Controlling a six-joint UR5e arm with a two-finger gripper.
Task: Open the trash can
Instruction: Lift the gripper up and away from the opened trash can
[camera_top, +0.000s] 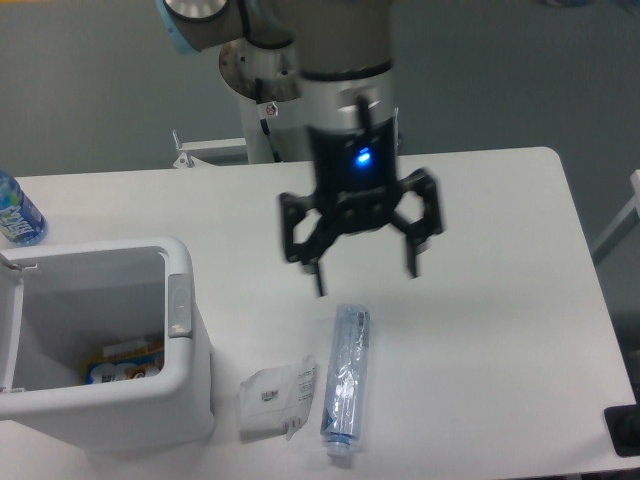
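trash can (110, 350) at bench (500, 250) front-left corner, lid swung back off left side, inside exposed, packet visible at bottom; task looks done. hand (362, 270) fingers spread apart, empty, above bench middle, apart from can. crushed bottle (345, 385), wrapper (275, 398) near front edge

We see the large boxy white plastic trash can (150, 400) front-left; right of it a crumpled white wrapper (275, 397), then a clear plastic bottle (345, 383).
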